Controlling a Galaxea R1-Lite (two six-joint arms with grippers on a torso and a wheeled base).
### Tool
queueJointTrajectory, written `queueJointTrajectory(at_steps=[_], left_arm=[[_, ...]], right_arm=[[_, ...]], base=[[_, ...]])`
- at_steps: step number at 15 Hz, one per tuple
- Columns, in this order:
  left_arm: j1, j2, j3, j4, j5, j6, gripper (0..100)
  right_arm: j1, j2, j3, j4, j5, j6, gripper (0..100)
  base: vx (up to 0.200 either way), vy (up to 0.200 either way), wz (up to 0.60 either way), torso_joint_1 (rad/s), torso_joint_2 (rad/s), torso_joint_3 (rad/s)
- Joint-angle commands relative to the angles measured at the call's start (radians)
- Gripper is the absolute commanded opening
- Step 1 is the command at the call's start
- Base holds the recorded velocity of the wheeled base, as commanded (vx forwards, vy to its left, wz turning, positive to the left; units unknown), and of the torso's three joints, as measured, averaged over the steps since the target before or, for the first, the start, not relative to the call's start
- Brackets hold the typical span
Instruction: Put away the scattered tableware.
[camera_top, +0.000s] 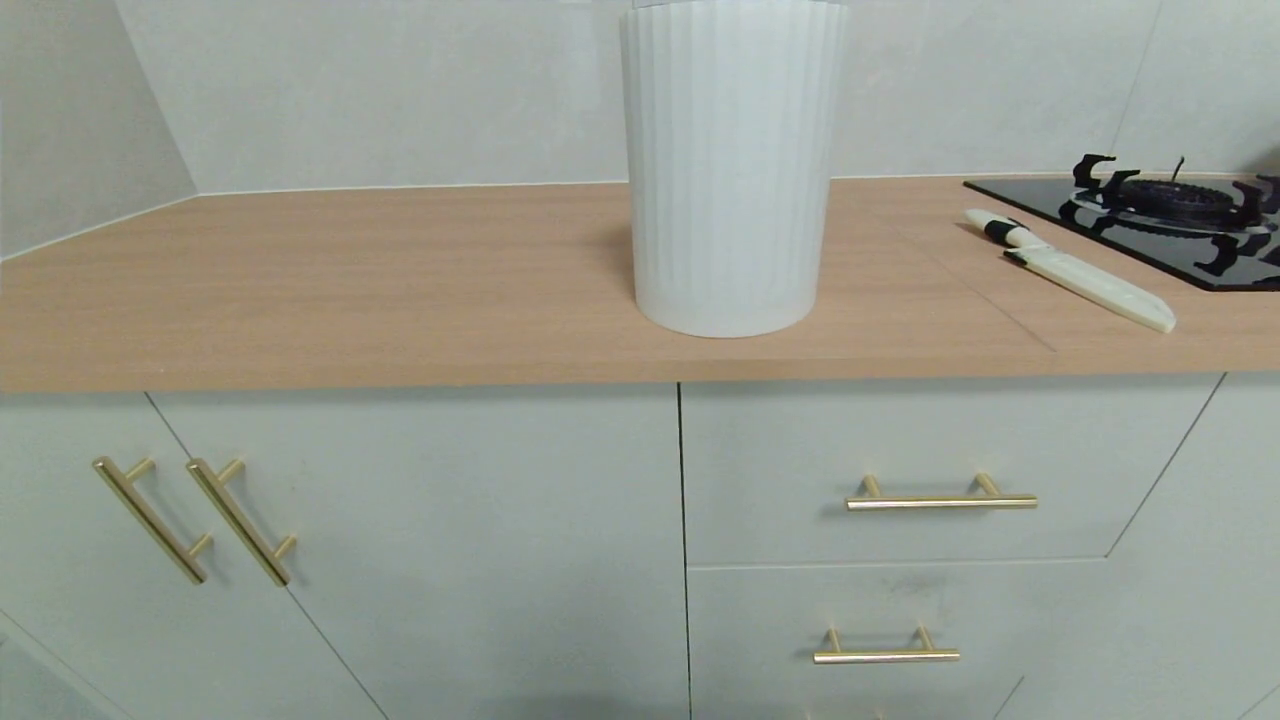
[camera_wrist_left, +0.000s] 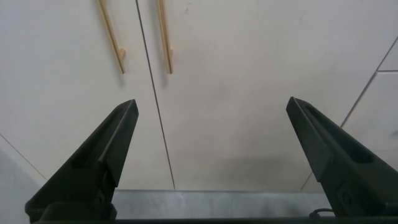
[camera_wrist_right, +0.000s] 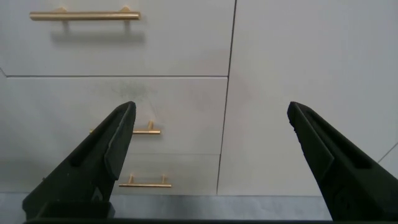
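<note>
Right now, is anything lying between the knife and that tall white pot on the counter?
Nothing visible: only bare counter separates the knife from the white pot. The left pincer and right pincer hang open, facing the cabinet fronts.

Container (camera_top: 730, 170) stands mid-counter (camera_top: 350, 280), near the front edge. Knife (camera_top: 1070, 270) lies on the counter to its right, just beside the hob (camera_top: 1150, 230) at far right. Below: cabinet doors (camera_top: 450, 540) left, stacked drawers (camera_top: 900, 440) right.
</note>
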Motion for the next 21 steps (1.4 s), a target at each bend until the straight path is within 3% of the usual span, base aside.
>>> queueJointTrajectory(at_steps=[1,9,21], left_arm=[[0.0,0.0,0.0,-0.001,0.0,0.0,100],[0.0,0.0,0.0,-0.001,0.0,0.0,100],[0.0,0.0,0.0,-0.001,0.0,0.0,100]], right_arm=[[0.0,0.001,0.0,0.0,0.0,-0.001,100],[0.0,0.001,0.0,0.0,0.0,-0.001,100],[0.0,0.001,0.0,0.0,0.0,0.002,100]], base=[[0.0,0.0,0.0,-0.002,-0.21,-0.198],[0.0,0.0,0.0,0.069,-0.41,-0.334],[0.0,0.0,0.0,0.167,-0.48,-0.316]])
